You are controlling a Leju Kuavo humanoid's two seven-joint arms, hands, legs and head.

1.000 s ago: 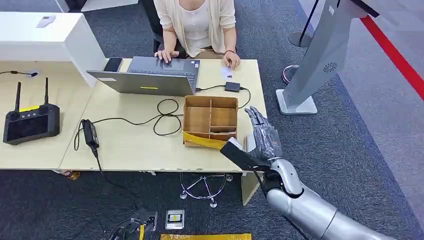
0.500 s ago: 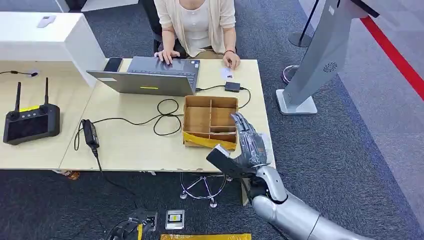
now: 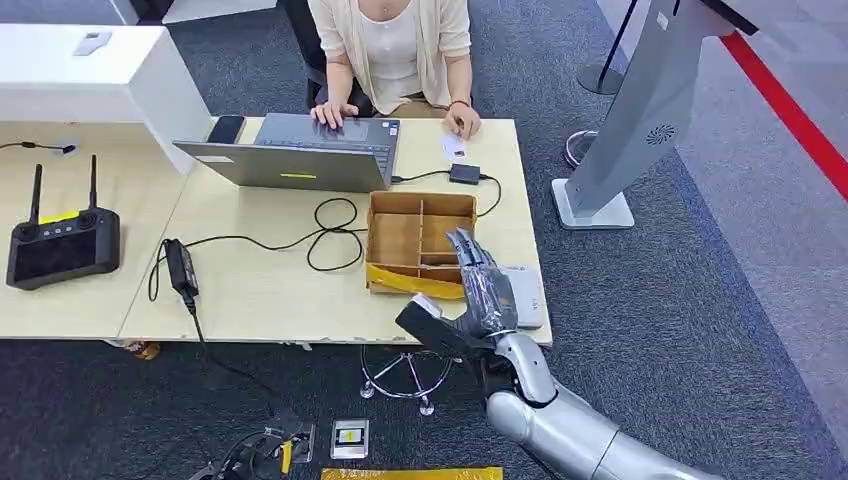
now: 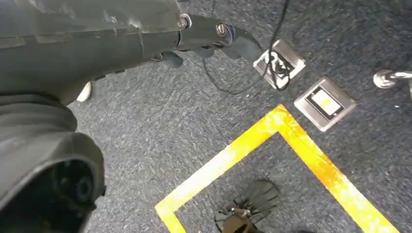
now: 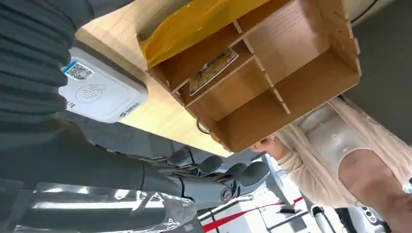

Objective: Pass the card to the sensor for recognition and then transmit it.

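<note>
A card [image 5: 213, 72] with a yellowish print lies in a narrow compartment of the wooden divided box [image 3: 418, 238], at its near side. My right hand [image 3: 478, 285] hovers over the box's near right corner, fingers stretched out and holding nothing; the right wrist view shows its fingers [image 5: 221, 174] extended below the box [image 5: 272, 73]. The white sensor [image 3: 526, 292] with a QR sticker sits on the table just right of the hand, and the right wrist view has the sensor [image 5: 99, 92] close by. My left hand [image 4: 204, 34] hangs over the carpet with nothing in it.
A person sits at the far side, hands at a laptop [image 3: 300, 150]. A small black reader [image 3: 465, 173] and a white card [image 3: 453, 147] lie near them. Cables [image 3: 330, 235], a power brick [image 3: 181, 265] and a black controller [image 3: 62, 245] are on the table's left. A grey kiosk stand [image 3: 625, 130] rises at right.
My right hand has moved left from beside the table's right edge to over the box's near right corner, uncovering the white sensor. Nothing else moved.
</note>
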